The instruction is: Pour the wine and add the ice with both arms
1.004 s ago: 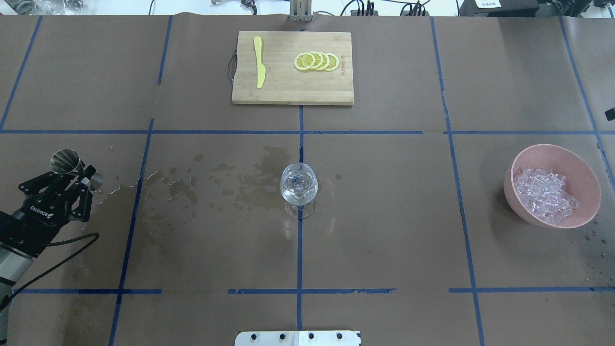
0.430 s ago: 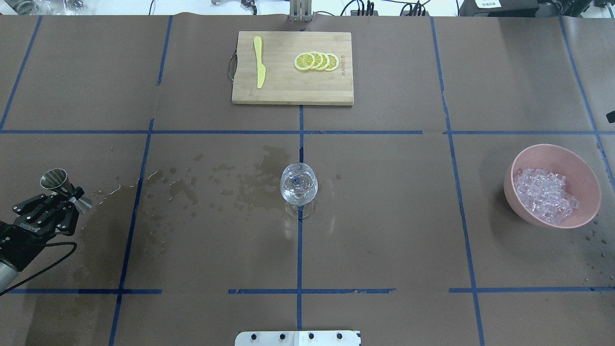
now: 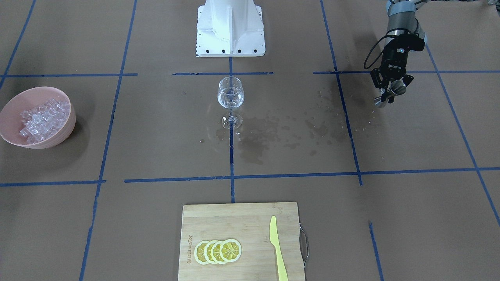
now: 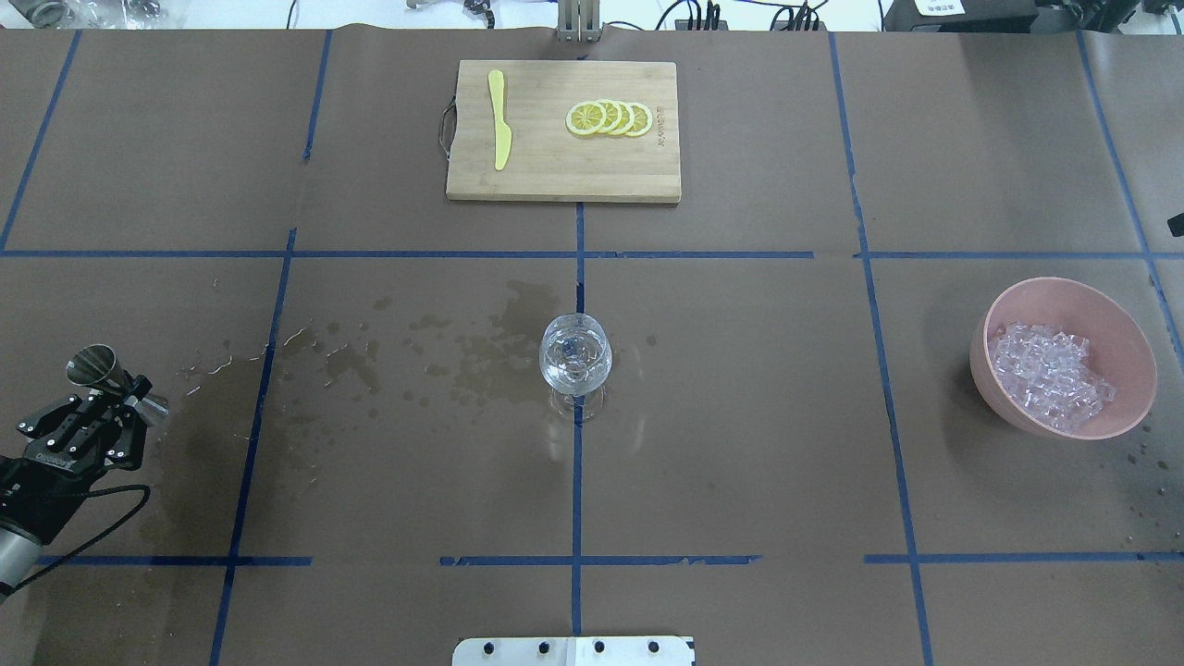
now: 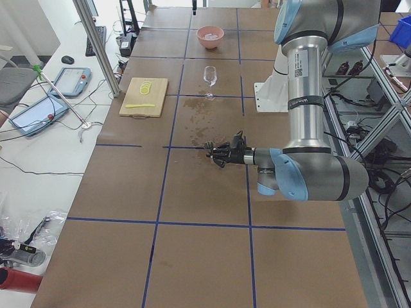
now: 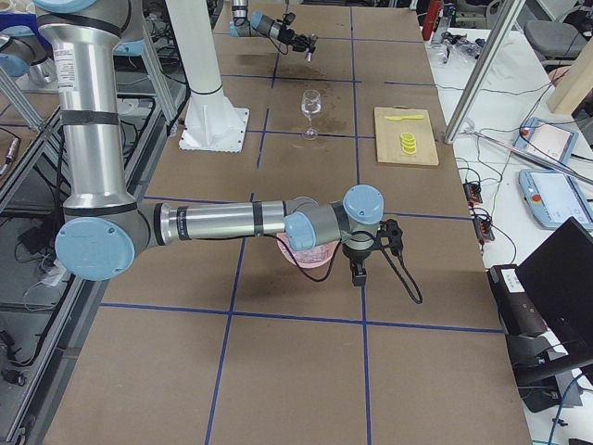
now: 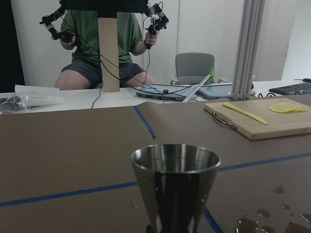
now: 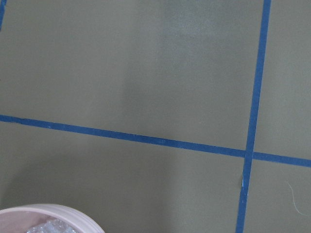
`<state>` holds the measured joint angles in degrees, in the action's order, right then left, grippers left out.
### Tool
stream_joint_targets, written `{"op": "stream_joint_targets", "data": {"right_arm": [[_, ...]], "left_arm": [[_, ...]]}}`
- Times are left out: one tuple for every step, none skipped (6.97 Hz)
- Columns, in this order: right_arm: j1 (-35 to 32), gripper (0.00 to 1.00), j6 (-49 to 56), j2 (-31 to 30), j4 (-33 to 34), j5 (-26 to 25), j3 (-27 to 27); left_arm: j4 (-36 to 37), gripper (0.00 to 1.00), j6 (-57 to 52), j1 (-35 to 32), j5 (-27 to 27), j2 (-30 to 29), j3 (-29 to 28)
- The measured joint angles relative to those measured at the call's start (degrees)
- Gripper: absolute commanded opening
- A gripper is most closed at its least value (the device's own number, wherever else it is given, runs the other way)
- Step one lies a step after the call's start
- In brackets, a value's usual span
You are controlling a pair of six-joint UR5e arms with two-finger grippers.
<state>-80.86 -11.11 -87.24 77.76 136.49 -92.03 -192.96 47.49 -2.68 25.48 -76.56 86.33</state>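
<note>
You had the left hand (image 4: pixel 118 400) pinching the little steel cup (image 7: pixel 175 184) round its thin middle, mouth up, far out at the desk's left side, well apart from the glass (image 4: pixel 574 370). I think that was to get it out of the way, since the wine (image 3: pixel 230 102) sat in the glass. The ice (image 4: pixel 1050 377) lay in the pink bowl (image 4: pixel 1064 283). The right hand (image 6: pixel 359 271) hung just beside it, maybe ready to scoop; I cannot tell if it was spread. The desk (image 4: pixel 740 444) had brown paper, blue tape lines and wet spots (image 4: pixel 481 356). A person (image 7: pixel 129 43) sat across the room
</note>
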Motion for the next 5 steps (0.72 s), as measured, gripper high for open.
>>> {"op": "stream_joint_targets", "data": {"right_arm": [[0.0,1.00,0.0,0.0,0.0,0.0,-0.2],[0.0,1.00,-0.1,-0.1,0.0,0.0,-0.3],[0.0,1.00,-0.1,-0.2,0.0,0.1,-0.4],[0.0,1.00,-0.1,-0.3,0.0,0.1,-0.5],[0.0,1.00,-0.1,-0.3,0.0,0.1,-0.5]], "left_arm": [[0.1,0.00,0.1,1.3,-0.8,-0.1,-0.7],[0.3,0.00,0.6,2.1,-1.1,-0.1,-1.3],[0.4,0.00,1.6,2.9,-1.2,-0.2,-2.2],[0.4,0.00,2.7,3.5,-1.3,-0.2,-3.0],[0.4,0.00,3.2,4.0,-1.3,-0.2,-3.4]]}}
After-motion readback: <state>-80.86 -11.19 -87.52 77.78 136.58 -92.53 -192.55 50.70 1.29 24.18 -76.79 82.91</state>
